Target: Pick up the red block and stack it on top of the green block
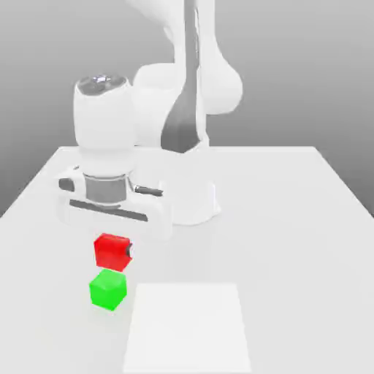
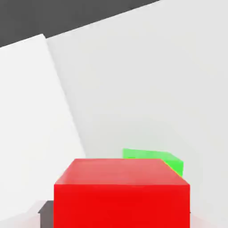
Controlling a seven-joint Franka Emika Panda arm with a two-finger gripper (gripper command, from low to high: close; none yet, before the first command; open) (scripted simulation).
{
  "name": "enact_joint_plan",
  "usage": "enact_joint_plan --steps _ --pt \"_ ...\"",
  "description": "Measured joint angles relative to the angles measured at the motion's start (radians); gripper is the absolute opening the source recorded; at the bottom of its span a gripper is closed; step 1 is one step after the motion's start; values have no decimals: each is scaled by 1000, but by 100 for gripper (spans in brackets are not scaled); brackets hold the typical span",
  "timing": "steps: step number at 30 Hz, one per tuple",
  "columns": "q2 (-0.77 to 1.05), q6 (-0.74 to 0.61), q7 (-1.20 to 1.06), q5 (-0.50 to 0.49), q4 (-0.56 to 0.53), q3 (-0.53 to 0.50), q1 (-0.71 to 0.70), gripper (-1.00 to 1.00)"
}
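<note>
**Red block in the grip, hovering over green**

Red block sits closest to the hand camera, spread across the lower part of that frame, its top face flat and evenly lit. Behind its upper right edge peeks the green block, partly hidden. In the exterior view the red block hangs at lower left of centre, under the gripper, which is clamped narrow on it; one dark finger pad shows against the cube's side on the exterior view's right. Green block rests on the table just below the red one in the frame; red appears lifted clear of it, with a thin gap between them.

A paler square patch lies on the tabletop at lower centre, just beside the green block.

Handling, as judged:
- Rigid cube, plain matte faces; probably light and unlikely to deform or break.
- Flat parallel sides suit a two-finger pinch across opposite faces, near mid-height, as it seems held now.
- Matte finish suggests fair friction, though a skewed grip could let it twist.
- Small top on the green block leaves little margin; red must come down square and centred or it may tip off.
</note>
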Motion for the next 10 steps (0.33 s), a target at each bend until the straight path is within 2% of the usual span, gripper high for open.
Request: enact_joint_plan --steps 7,8,10 --pt "204 198 -78 100 3 -5 10 -100" --pt "225 217 -86 111 3 0 7 100" --pt "225 217 -86 111 3 0 7 100"
